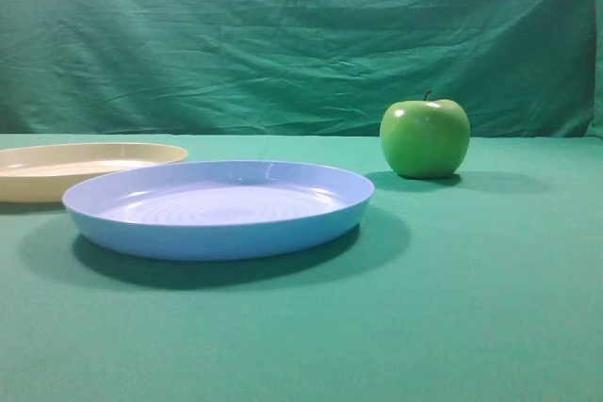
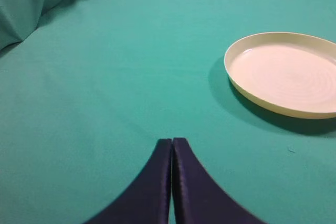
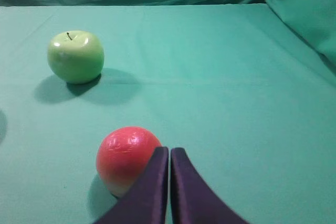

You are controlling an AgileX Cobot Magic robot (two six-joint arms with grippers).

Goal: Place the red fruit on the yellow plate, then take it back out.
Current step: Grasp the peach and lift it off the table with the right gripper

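The red fruit (image 3: 126,158) rests on the green cloth in the right wrist view, partly behind the left finger of my right gripper (image 3: 169,149). That gripper is shut, empty, its tips just right of the fruit. The fruit is out of sight in the exterior view. The yellow plate (image 2: 283,74) lies empty at the right of the left wrist view; its rim (image 1: 89,152) shows at the far left of the exterior view. My left gripper (image 2: 172,140) is shut on nothing, over bare cloth, well short and left of the plate.
A light blue plate (image 1: 221,209) sits in front of the yellow one. A green apple (image 1: 425,137) stands behind it to the right, also the green apple (image 3: 75,56) beyond the red fruit. Draped green cloth (image 1: 301,35) walls the back.
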